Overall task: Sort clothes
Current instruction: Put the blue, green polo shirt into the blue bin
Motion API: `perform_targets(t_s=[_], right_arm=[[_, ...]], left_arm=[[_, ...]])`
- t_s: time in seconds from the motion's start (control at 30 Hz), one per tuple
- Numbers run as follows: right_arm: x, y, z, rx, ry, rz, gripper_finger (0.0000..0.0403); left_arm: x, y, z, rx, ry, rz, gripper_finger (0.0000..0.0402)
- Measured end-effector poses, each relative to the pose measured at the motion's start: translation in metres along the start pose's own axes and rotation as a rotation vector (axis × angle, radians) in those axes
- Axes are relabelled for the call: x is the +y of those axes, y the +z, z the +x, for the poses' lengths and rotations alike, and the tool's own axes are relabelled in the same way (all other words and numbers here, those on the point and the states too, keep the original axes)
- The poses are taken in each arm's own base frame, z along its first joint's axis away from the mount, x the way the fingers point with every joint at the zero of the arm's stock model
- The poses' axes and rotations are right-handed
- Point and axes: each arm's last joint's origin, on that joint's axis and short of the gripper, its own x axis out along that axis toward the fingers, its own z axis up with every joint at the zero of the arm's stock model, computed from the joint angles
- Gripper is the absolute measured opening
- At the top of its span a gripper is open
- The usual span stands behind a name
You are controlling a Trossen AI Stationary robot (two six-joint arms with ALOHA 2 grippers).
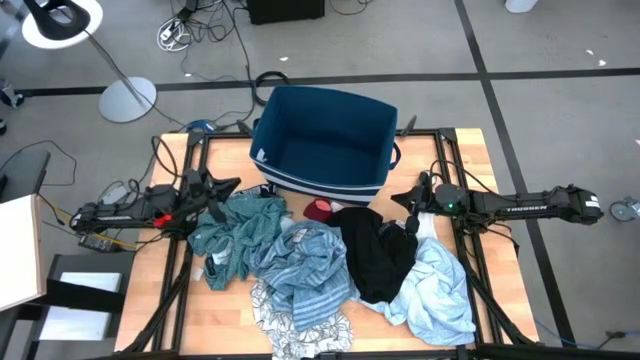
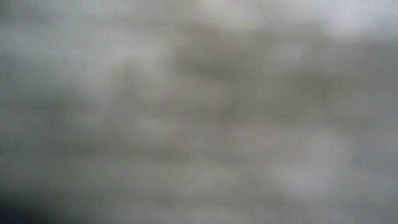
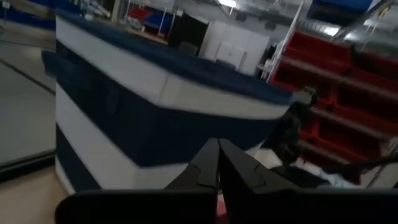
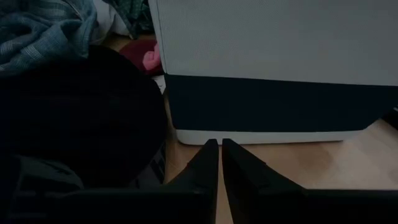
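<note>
A heap of clothes (image 1: pixel 330 275) covers the middle and near half of the counter (image 1: pixel 150 290), while the blue bin (image 1: pixel 325 140) stands empty at the far edge, as the arms hover on either side, the left higher than the right.

The left gripper (image 1: pixel 228 187) sits just off the bin's left near corner, its jaws pressed together and holding nothing, as the left wrist view shows them meeting in front of the bin wall (image 3: pixel 143 118). The teal garment (image 1: pixel 240 225) lies right beside it, toward the near edge, close enough that its fabric reaches up to the fingertips from above.

The right gripper (image 1: pixel 405 197) mirrors it off the bin's right near corner, jaws likewise closed and empty, pointing at the bin's side (image 4: pixel 273 68). The black garment (image 1: pixel 375 250) lies just nearward and inward of it, running long from the bin toward the near edge, and fills the side of the right wrist view (image 4: pixel 81 118). A small red piece (image 1: pixel 320 210) is tucked against the bin's near wall between the two grippers.

The pale blue garment (image 1: pixel 435 290) spreads toward the near right corner, the striped one (image 1: pixel 305 265) lies in the middle, and the leaf print (image 1: pixel 300 325) hangs at the near edge.

Each arm appears about equally close to its own side of the heap: teal falls to the left, black to the right. Either would have to open and turn down toward the near edge, away from the bin. The low view shows nothing legible.
</note>
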Motion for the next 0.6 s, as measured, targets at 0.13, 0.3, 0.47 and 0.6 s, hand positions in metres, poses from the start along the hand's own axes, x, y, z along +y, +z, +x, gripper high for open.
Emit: perform_targets(t_s=[0.13, 0.3, 0.47, 0.6], right_arm=[[0.000, 0.000, 0.000, 0.000, -0.001, 0.000, 0.0022], [0.000, 0.000, 0.000, 0.000, 0.000, 0.000, 0.0022], [0.000, 0.000, 0.000, 0.000, -0.001, 0.000, 0.0022], [0.000, 0.000, 0.000, 0.000, 0.000, 0.000, 0.0022]], left_arm=[[0.000, 0.001, 0.000, -0.010, -0.003, -0.005, 0.0017], [-0.001, 0.004, 0.000, -0.043, -0.012, 0.006, 0.0017], [-0.006, 0.021, -0.003, -0.065, -0.043, 0.066, 0.0017], [-0.016, 0.053, -0.006, 0.007, -0.027, 0.126, 0.0017]])
